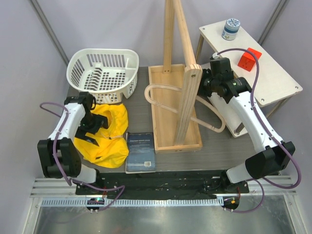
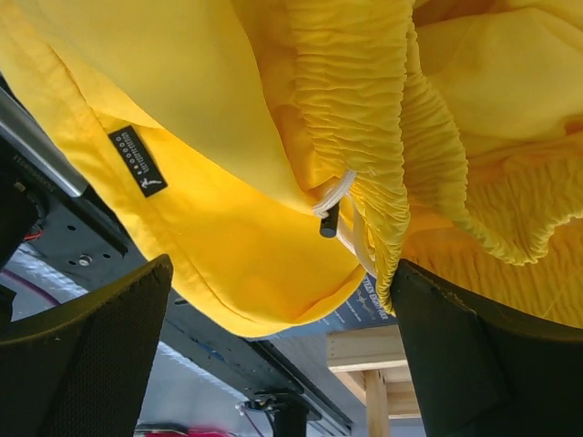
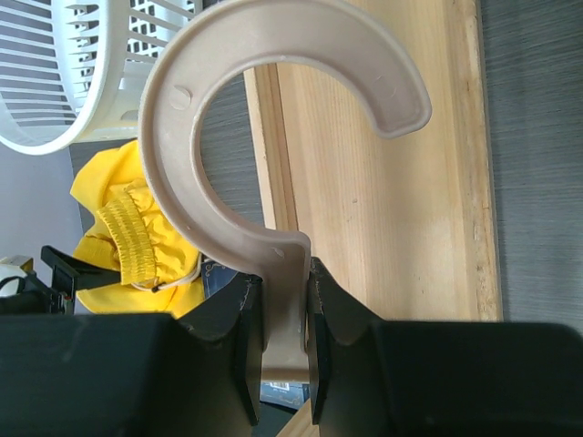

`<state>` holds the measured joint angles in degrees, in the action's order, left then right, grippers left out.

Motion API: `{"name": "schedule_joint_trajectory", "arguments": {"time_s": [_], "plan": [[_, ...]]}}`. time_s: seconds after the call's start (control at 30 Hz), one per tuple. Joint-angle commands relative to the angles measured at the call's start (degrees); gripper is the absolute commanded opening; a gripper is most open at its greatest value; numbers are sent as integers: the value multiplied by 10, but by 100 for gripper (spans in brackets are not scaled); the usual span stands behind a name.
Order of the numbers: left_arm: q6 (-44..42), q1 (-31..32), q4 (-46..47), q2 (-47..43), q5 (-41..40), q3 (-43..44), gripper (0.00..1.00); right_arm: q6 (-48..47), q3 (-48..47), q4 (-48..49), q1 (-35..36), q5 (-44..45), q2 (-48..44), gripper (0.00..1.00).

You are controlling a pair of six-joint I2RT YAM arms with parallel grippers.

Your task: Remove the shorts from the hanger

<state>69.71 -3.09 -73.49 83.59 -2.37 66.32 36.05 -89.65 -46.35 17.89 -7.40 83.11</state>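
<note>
Table (image 1: 219, 146): yellow shorts (image 1: 105, 141) lie heaped at left, clear of the hanger (image 3: 168, 137); removal judged done. The right claw (image 3: 285, 319) clamps the hanger's neck, steadying it. The left claw (image 1: 93, 123) stands spread over the shorts, gripping nothing.

The overhead camera looks down from behind the arm bases over the whole desk (image 1: 219, 146), while the left wrist camera sits close behind the left tool (image 2: 281, 278) facing the shorts (image 2: 209, 137) and the right wrist camera looks past the right tool (image 3: 284, 337) along the hanger (image 3: 273, 109), the shorts appearing in all three.
</note>
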Motion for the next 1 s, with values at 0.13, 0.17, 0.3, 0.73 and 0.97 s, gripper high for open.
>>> {"name": "schedule_joint_trajectory", "arguments": {"time_s": [0.13, 0.17, 0.3, 0.73, 0.97], "plan": [[-2, -16, 134, 74, 11, -15, 100, -13, -2, 22, 1, -6, -20, 1], [-10, -23, 155, 82, 11, -20, 100, -15, -4, 21, 1, -6, -20, 1], [-54, -32, 203, 113, 6, -44, 100, -21, -4, 14, 1, -1, -23, 1], [-71, -92, 366, 79, 105, -210, 56, -25, -9, 5, -2, -2, -16, 1], [-91, -96, 264, -23, 40, -108, 0, -20, -11, 5, -2, -18, -3, 1]]}}
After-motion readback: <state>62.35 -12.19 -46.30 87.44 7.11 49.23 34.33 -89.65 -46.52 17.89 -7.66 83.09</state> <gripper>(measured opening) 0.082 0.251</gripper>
